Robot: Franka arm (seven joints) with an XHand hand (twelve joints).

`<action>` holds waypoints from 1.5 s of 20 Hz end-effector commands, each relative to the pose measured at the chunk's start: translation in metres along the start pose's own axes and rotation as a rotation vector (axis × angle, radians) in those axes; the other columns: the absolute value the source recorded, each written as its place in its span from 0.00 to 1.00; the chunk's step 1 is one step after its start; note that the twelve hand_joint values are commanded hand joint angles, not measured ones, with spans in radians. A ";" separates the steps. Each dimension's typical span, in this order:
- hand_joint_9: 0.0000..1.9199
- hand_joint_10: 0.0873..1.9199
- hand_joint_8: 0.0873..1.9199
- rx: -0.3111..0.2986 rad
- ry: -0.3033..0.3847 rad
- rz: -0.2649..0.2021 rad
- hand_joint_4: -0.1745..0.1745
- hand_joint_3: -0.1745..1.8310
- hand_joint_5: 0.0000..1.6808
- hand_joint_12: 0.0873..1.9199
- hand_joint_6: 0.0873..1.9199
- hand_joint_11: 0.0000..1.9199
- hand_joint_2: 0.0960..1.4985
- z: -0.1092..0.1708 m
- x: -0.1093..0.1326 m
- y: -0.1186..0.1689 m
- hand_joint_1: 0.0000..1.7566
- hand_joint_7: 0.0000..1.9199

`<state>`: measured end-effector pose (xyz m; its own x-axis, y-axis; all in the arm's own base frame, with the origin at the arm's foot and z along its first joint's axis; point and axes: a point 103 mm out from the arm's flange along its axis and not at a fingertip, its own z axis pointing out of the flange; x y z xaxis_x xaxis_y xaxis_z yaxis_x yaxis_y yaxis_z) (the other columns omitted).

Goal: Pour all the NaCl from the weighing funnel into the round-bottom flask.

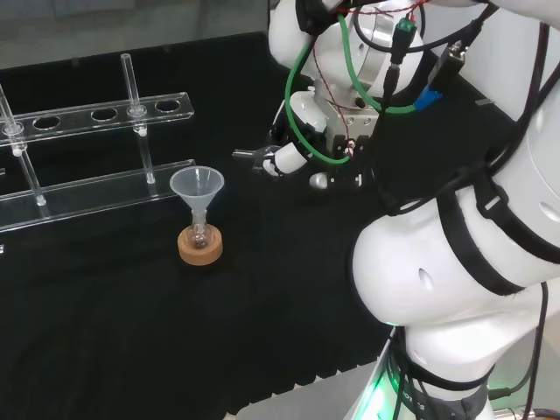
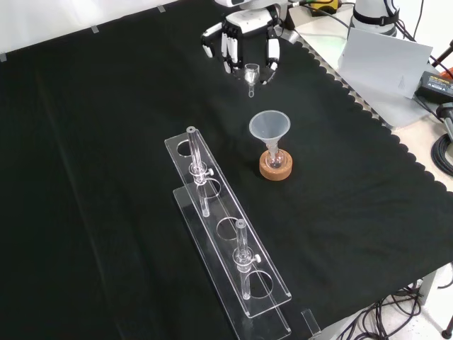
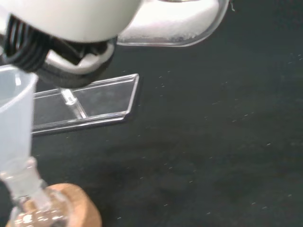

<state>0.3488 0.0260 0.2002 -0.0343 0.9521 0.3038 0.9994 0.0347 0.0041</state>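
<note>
Black cloth over the desk, spread wide and unbroken below the fingers in the front view. Cut in a scalloped edge to the right of the fingers. Pale bare desk beyond that edge, carrying a flat grey panel, a black box and dark cables, all well apart from the fingers. Further cables hanging under the desk's near corner. Small grey tape tabs along the cloth's far edge, left of the fingers, with a pale surface behind. Even lighting, no hard shadows noted.
</note>
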 end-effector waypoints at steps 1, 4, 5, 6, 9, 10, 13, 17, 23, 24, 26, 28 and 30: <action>0.68 0.04 0.00 0.029 0.042 -0.007 1.00 0.45 0.96 0.79 0.00 0.07 0.31 0.004 0.021 -0.008 0.66 0.89; 0.68 0.04 0.00 0.051 0.058 -0.019 1.00 0.45 0.96 0.79 0.00 0.07 0.31 0.006 0.031 -0.012 0.66 0.89; 0.68 0.04 0.00 0.061 0.069 -0.028 1.00 0.45 0.96 0.79 0.00 0.07 0.31 0.005 0.036 -0.014 0.66 0.89; 0.68 0.04 0.00 0.066 0.078 -0.040 1.00 0.45 0.96 0.79 0.00 0.07 0.31 0.004 0.040 -0.016 0.66 0.89; 0.68 0.04 0.00 0.086 0.091 -0.068 1.00 0.44 0.96 0.79 0.00 0.07 0.31 0.005 0.051 -0.022 0.66 0.89; 0.68 0.04 0.00 0.090 0.089 -0.074 1.00 0.44 0.96 0.79 0.00 0.07 0.31 0.006 0.053 -0.023 0.66 0.89; 0.68 0.04 0.00 0.108 0.083 -0.074 1.00 0.44 0.96 0.79 0.00 0.07 0.31 0.007 0.055 -0.023 0.66 0.89; 0.68 0.04 0.00 0.102 0.078 -0.074 1.00 0.44 0.96 0.79 0.00 0.07 0.31 0.008 0.055 -0.021 0.66 0.89; 0.68 0.04 0.00 0.106 0.059 -0.073 1.00 0.44 0.96 0.79 0.00 0.07 0.31 0.014 0.056 -0.014 0.66 0.89; 0.68 0.04 0.00 0.106 0.055 -0.068 1.00 0.44 0.96 0.79 0.00 0.07 0.31 0.014 0.055 -0.013 0.66 0.89; 0.68 0.04 0.00 0.109 0.040 -0.069 1.00 0.44 0.96 0.79 0.00 0.07 0.31 0.015 0.054 -0.012 0.66 0.89; 0.68 0.04 0.00 0.114 0.027 -0.073 1.00 0.44 0.96 0.79 0.00 0.07 0.31 0.014 0.054 -0.009 0.66 0.89; 0.68 0.04 0.00 0.112 0.009 -0.081 1.00 0.44 0.96 0.79 0.00 0.06 0.31 0.010 0.055 -0.007 0.66 0.89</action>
<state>0.3351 0.0814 0.2028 -0.1044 0.9335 0.3432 0.9871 0.1394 -0.0789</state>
